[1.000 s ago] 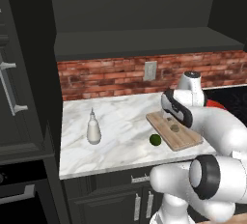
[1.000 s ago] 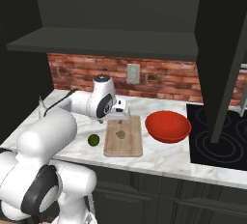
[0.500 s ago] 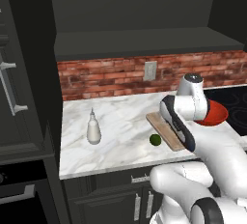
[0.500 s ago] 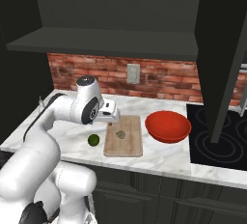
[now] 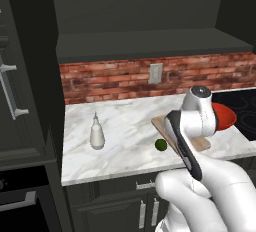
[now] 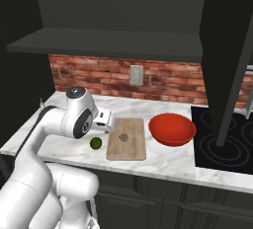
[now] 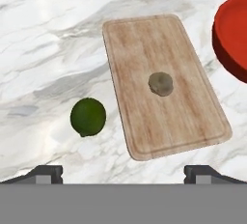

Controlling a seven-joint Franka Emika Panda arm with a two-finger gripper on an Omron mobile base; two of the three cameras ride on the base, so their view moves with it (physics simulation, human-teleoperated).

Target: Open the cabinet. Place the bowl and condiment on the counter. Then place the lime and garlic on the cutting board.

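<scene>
Lime (image 7: 88,117) at lower left could roll away (it's round) if the spread-open, empty gripper (image 7: 123,172) nudges it.

Dark green lime (image 7: 88,117), red bowl (image 7: 232,37)

Rear wall: red brick backsplash (image 5: 120,78) with pale mortar joints, running the full width behind the worktop. A pale electrical outlet plate (image 6: 136,75) is mounted on the brick near its centre. A black stovetop (image 6: 225,141) with ring markings lies at the right end. Dark lower cabinets (image 5: 125,208) with short silver handles stand below. A tall dark side cabinet (image 5: 20,101) with silver bar handles occupies the left side. Lighting is dim overhead.
</scene>
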